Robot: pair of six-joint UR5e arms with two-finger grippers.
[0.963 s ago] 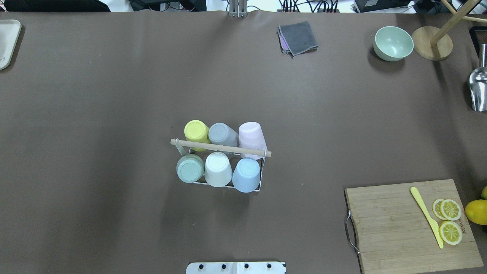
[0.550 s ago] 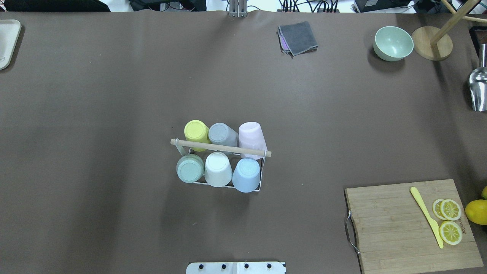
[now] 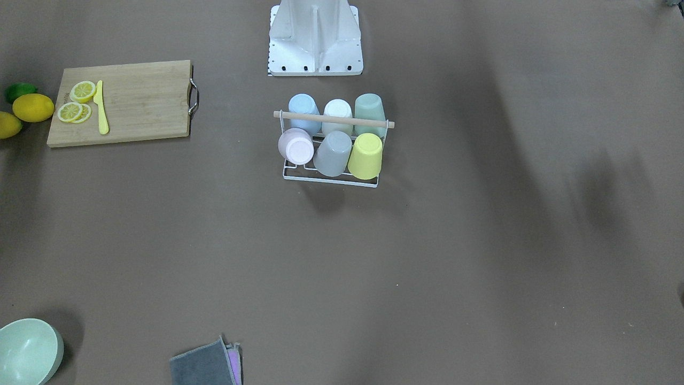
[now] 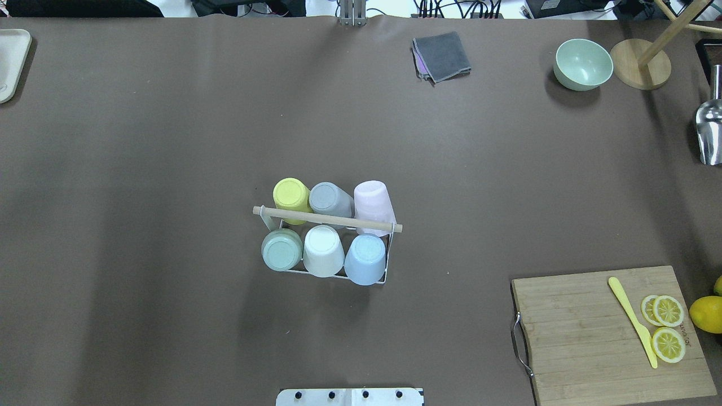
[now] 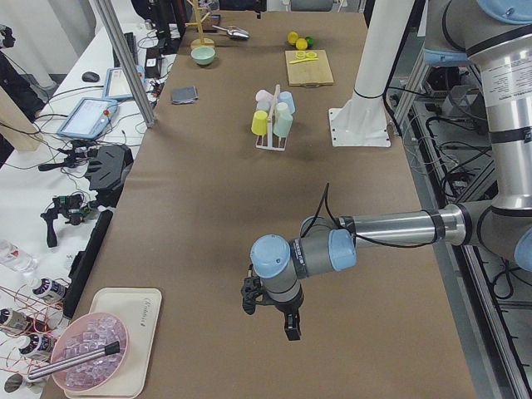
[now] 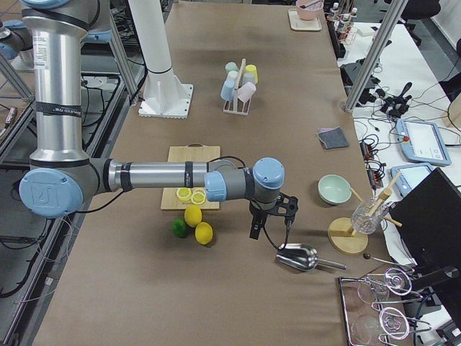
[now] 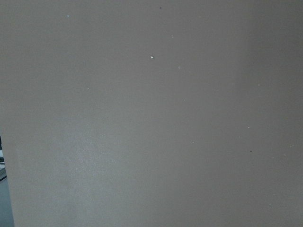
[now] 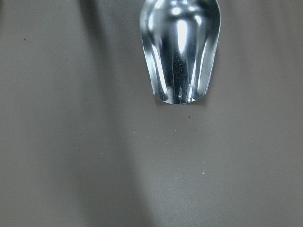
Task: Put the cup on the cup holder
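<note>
Holding six upturned cups (image 4: 323,251), the cup holder (image 4: 327,219) stands mid-counter (image 4: 169,141) with every place filled and no loose cup seen. Task judged complete. Left pincer (image 5: 274,320) and right pincer (image 6: 270,227) hang well apart from it; whether either is apart or together cannot be told.

The rack (image 3: 330,181) stood mid-worktop (image 4: 169,169), packed with 6 upturned cups (image 4: 323,251) in 2 rows of 3. Its rod (image 4: 327,218) ran across the top between the rows, barring a straight drop along the middle. Bare worktop lay all round it, widest toward the robot's left, where the left fingers (image 5: 292,326) hung over open surface. On the right, the cutting board (image 4: 581,332) with a knife (image 4: 632,321) and lemon slices (image 4: 668,344) filled the near corner. A bowl (image 4: 584,63), wooden stand (image 4: 640,63) and scoop (image 4: 709,132) crowded the far corner, the scoop near the right fingers (image 6: 253,229). A folded cloth (image 4: 443,56) lay at the far edge, and a tray (image 4: 11,62) at the far left corner.
</note>
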